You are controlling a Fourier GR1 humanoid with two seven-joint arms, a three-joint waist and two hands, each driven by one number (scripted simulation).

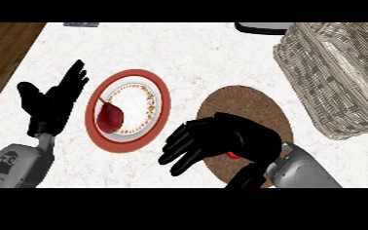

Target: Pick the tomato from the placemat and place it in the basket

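The tomato shows only as a small red patch under my right hand, which hovers over the round brown placemat. The hand's fingers stretch out to the left, relaxed and slightly drooping, and the thumb points down toward the mat's near edge. I cannot tell whether the palm touches the tomato. The wicker basket stands to the right of the placemat, at the counter's right side. My left hand rests open at the far left, fingers up.
A red-rimmed plate holding a dark red pear-shaped fruit lies between the two hands. A dark-rimmed white object sits behind the basket. The counter's left edge borders wooden floor.
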